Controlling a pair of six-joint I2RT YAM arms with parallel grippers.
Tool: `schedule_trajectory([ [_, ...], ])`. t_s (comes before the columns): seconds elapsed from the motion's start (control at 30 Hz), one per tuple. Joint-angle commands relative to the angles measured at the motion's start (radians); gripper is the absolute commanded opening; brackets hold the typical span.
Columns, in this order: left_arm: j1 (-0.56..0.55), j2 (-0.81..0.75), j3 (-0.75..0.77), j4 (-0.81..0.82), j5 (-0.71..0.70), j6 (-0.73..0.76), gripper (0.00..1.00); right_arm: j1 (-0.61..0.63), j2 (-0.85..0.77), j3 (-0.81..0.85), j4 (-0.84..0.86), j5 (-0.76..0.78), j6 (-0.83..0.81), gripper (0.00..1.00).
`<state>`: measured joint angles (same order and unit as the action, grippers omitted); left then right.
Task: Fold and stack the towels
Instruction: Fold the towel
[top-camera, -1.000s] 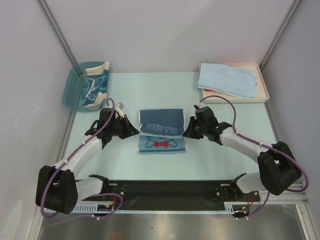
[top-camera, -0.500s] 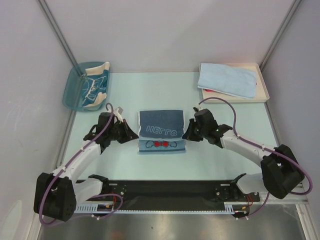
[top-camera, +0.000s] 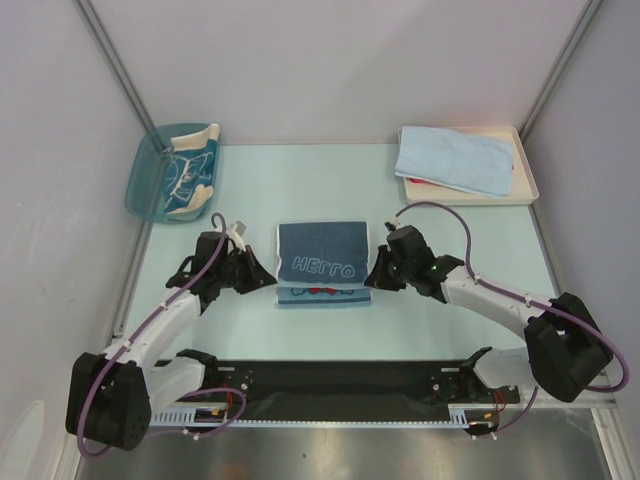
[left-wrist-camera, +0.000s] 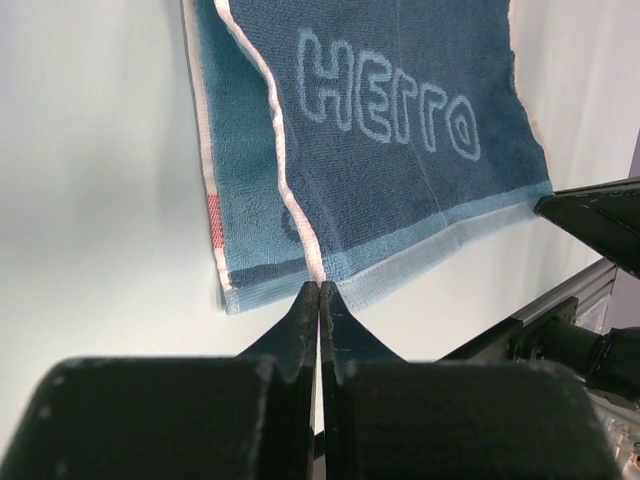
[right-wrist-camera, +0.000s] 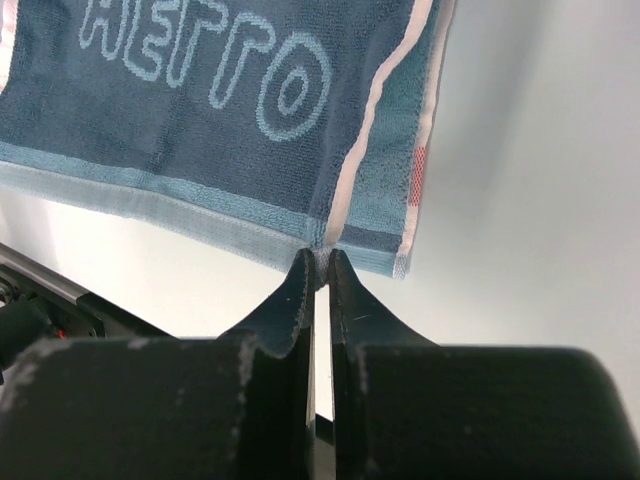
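Light: bright, even, diffuse, from overhead. No hard glare in any view.

Overhead view: sharp throughout. The surface (top-camera: 300, 185) reads pale mint, with only faint, soft-edged shadows under the arms.

Left wrist view: the left fingers (left-wrist-camera: 300, 320) are near-black, underexposed and slightly soft up close. The dark-blue towel (left-wrist-camera: 400, 170) beyond their tips is crisp, its terry weave legible. The surface left of the fingers is washed almost white.

Right wrist view: the right fingers (right-wrist-camera: 297, 290) are equally dark and featureless. The surface beyond them to the right grades to soft grey.
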<state>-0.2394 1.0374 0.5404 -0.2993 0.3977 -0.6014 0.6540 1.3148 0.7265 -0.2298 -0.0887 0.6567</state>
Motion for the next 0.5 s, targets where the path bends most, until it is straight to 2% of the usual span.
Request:
schedule_trajectory([
  [0.0, 0.000, -0.030, -0.016, 0.017, 0.021, 0.009, 0.00, 0.013, -0.037, -0.018, 0.012, 0.021, 0.021, 0.00],
  [0.47, 0.000, 0.012, -0.114, 0.104, 0.030, -0.012, 0.00, 0.047, 0.001, -0.101, 0.096, 0.017, 0.055, 0.00],
])
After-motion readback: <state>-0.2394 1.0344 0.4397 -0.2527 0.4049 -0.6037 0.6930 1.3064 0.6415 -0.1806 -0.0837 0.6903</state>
